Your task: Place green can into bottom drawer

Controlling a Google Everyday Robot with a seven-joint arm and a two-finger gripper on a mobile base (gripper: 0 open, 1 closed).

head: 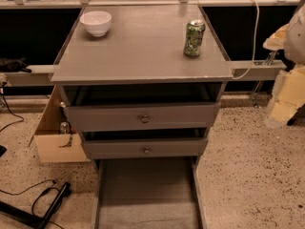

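speckled floor (pixel 248 175) — cardboard box (pixel 55 142) at left, pale rail (pixel 43 4) behind

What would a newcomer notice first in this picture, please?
First the green can, standing upright near the right edge of the grey cabinet top, with a white bowl at its far left corner. Below, the bottom drawer is pulled out toward the camera, under two upper drawers with brass knobs. The pincer is a pale shape at the right edge, away from the can.

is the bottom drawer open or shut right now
Open: the bottom drawer is pulled out, its flat grey floor showing below the two knobbed drawers. The gripper is at the right edge of view.
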